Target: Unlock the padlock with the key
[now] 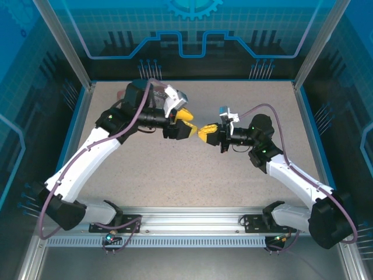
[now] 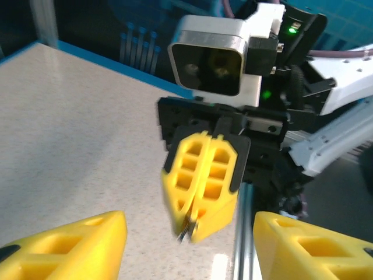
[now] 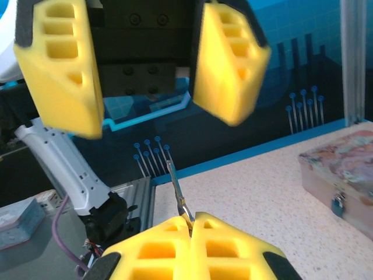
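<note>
In the right wrist view the key point(image 3: 176, 182), a thin metal sliver, sticks up out of my right gripper point(image 3: 192, 217), which is shut on its lower end. My left gripper point(image 3: 145, 70) hangs open right in front of it, one yellow finger on each side, not touching the key. The left wrist view shows the key tip point(image 2: 186, 232) poking out of the shut right gripper point(image 2: 200, 217), between the spread left fingers point(image 2: 70, 248). From above, the left gripper point(image 1: 187, 123) and right gripper point(image 1: 204, 133) meet tip to tip over mid-table. The small blue padlock point(image 3: 337, 205) hangs on the tin's front.
The pink illustrated tin point(image 3: 344, 163) lies on the speckled table point(image 1: 192, 175) at the right of the right wrist view. From above, a reddish corner point(image 1: 122, 93) peeks out behind the left arm. A metal rail point(image 1: 192, 219) runs along the near edge, and blue walls enclose the table.
</note>
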Available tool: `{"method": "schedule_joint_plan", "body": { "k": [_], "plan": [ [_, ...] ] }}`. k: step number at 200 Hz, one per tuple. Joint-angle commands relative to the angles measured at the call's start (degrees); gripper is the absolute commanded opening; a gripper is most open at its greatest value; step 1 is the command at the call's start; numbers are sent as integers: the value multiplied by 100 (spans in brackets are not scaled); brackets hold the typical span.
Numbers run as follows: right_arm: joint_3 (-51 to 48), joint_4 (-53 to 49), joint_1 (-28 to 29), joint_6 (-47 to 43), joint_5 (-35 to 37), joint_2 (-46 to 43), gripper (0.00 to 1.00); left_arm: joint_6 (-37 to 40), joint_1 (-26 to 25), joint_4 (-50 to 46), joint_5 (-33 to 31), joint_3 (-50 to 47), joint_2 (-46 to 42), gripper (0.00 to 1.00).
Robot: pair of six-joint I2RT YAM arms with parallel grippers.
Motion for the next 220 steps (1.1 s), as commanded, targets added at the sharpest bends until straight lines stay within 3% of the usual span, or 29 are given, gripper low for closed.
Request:
{"method": "schedule_joint_plan", "body": {
  "k": [1,21,49,83,113,127,162,220],
  "plan": [
    [187,-895,-184,-240,542,-104,0,-925,462,1273,-404,-489,-563,65],
    [278,-1885,-294,-460,1228,-83,0,-1666,991,1607,-895,-882,-708,72],
    [258,-2748,-390,-564,2085,37,0,-2499,1939,1255,-1777,-1084,-401,81],
    [197,-3330,-397,-648,2546,150,0,-2328,2745,797,-2754,-867,436,96],
    [76,-3502,-441,-656,2639,89,0,-2161,3417,637,-3294,-304,1365,99],
    [67,-3610,-460,-679,2642,64,0,-2153,3686,609,-3263,38,1850,99],
    [-2,-3726,-541,-721,2682,1,0,-2065,3999,507,-3293,819,2977,99],
    [-109,-3642,-763,-622,2502,-16,0,-1802,4031,-130,-3430,2224,4569,99]
  ]
}}
